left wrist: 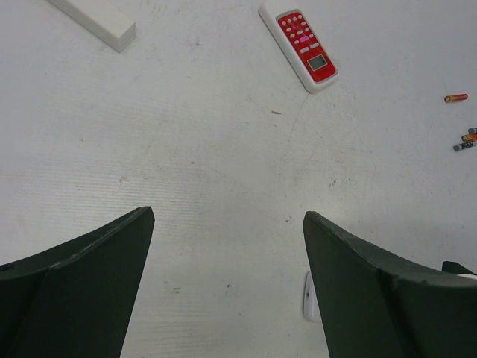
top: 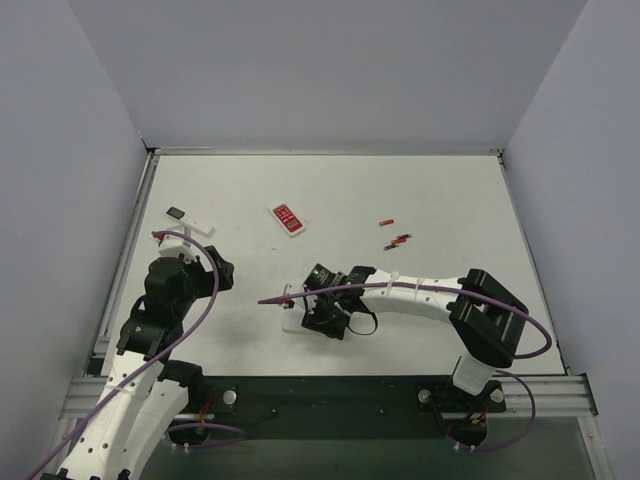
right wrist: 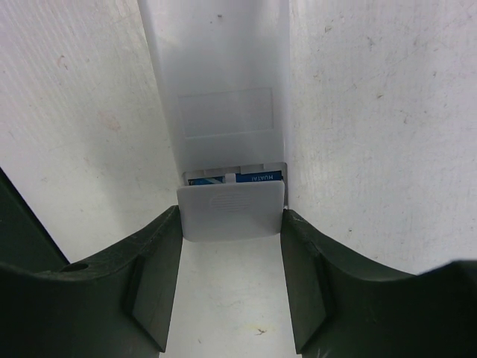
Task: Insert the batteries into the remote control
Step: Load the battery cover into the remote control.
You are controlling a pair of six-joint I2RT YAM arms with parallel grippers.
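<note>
1. Landmark: red-faced white plastic remote (top: 288,219), lying face up on the white table (top: 450,190).
2. The white rectangular plastic remote control (top: 291,322) lies on the table well apart from the red-faced remote, on the side nearer the arm bases. The plain back is up, and in the top view it is mostly hidden under the right arm.
3. The right gripper (right wrist: 231,215) is set down over the remote control. Its dark fingers (right wrist: 153,287) press against the two side edges of the small white plastic battery cover (right wrist: 231,224), so the grip is half closed and clamped on the cover.
4. The cover sits on the back, slid partway off the compartment, leaving a narrow slot.
5. The blue cylindrical batteries (right wrist: 257,177) are inside that slot. Only a thin strip of blue label with white lettering shows, and it appears to be two cells side by side.
6. The left gripper (left wrist: 227,216) hangs above bare table, left of the red-faced remote and nearer the bases. Its jaws are spread wide, with nothing between them.
7. A slim white stick remote with a dark end (top: 190,219) lies left of the red-faced remote.
8. Small red cylindrical cells (top: 386,221) lie right of the red-faced remote, with a dark cell (top: 390,247) close by them.
</note>
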